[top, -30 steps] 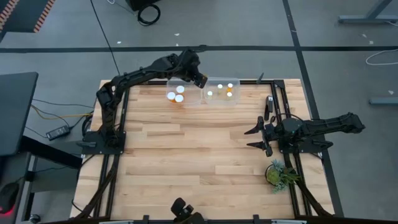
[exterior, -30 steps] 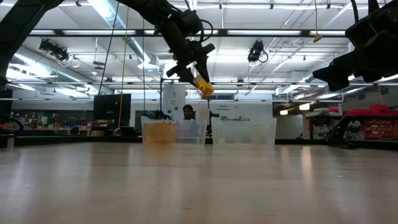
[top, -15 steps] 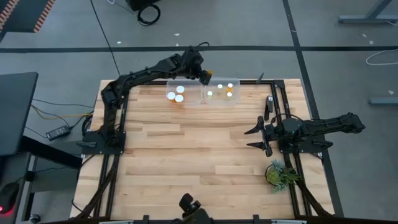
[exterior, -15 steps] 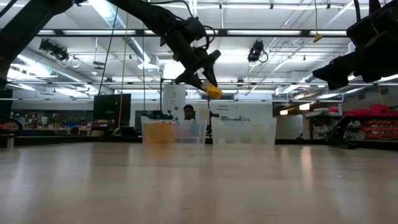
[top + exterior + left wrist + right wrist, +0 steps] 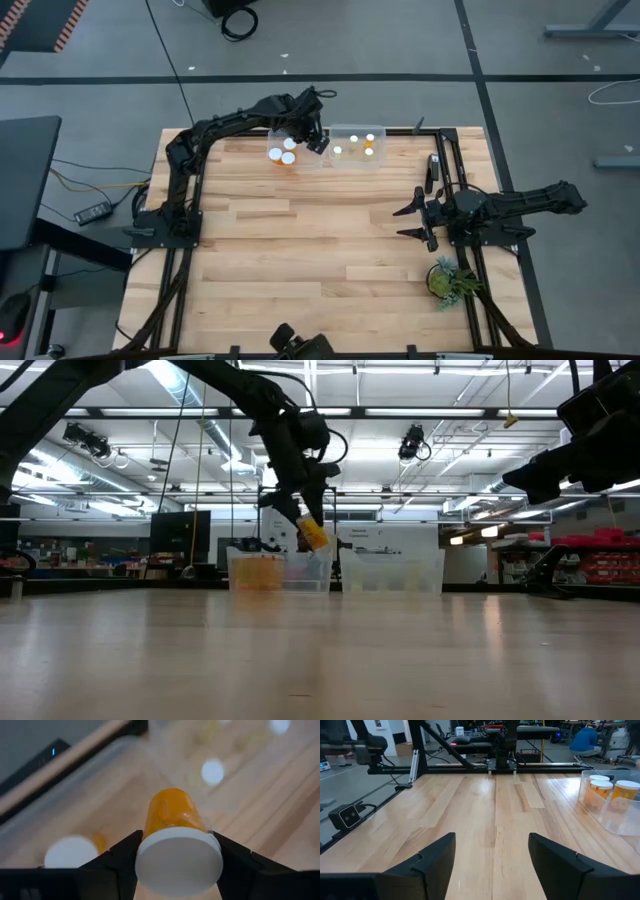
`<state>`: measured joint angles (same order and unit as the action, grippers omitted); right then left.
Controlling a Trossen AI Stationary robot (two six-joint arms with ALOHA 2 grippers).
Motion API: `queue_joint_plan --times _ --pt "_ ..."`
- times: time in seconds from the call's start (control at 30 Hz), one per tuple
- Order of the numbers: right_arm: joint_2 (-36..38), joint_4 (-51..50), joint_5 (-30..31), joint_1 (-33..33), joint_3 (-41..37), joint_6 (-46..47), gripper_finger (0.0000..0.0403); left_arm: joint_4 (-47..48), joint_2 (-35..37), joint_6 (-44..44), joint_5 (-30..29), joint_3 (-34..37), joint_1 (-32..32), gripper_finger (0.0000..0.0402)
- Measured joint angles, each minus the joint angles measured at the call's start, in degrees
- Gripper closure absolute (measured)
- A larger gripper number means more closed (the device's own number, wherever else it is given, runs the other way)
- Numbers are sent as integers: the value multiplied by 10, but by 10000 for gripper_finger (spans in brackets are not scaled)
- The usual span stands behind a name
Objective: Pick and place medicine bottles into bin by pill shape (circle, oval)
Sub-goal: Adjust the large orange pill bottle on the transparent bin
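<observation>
My left gripper [image 5: 312, 140] hangs over the far edge of the table, shut on an orange medicine bottle [image 5: 313, 535] with a white cap [image 5: 179, 862]. It is just above the left clear bin [image 5: 278, 572], close to the wall shared with the right bin [image 5: 392, 572]. The left bin [image 5: 285, 152] holds three white-capped bottles standing upright. The right bin [image 5: 355, 147] holds several more. My right gripper [image 5: 412, 220] waits open at the table's right side, with nothing between its fingers [image 5: 435, 860]. My left gripper pinches the bottle at its cap end [image 5: 142, 855] between its two fingers [image 5: 120, 857], one on each side. The fingers slant steeply down from above. The bottle points away from the gripper, bottom end lowest, tilted and lifted clear above the left bin.
A small green plant [image 5: 448, 280] sits at the near right beside the right arm's base. Black frame rails run along both table sides. A person [image 5: 302, 542] shows far behind the bins. Bare wood [image 5: 310, 240] fills the table's middle and near part.
My left gripper has come down with the bottle and tipped more steeply downward, after a short swing toward the right bin. It now hangs lower, toward the left bin. The bottle has stayed in the hold.
</observation>
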<state>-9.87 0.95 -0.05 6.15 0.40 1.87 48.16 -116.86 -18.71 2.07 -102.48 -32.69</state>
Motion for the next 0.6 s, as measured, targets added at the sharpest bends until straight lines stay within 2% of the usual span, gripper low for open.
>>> queue_joint_plan --times 0.17,0.37,0.6 --pt "0 0 0 0 0 0 146 45 -7 -17 -1 0 1 190" --pt "0 0 0 0 0 0 146 34 -23 -35 -4 0 3 181" --pt "0 0 0 0 0 -3 146 21 -49 -34 -4 0 -3 193"
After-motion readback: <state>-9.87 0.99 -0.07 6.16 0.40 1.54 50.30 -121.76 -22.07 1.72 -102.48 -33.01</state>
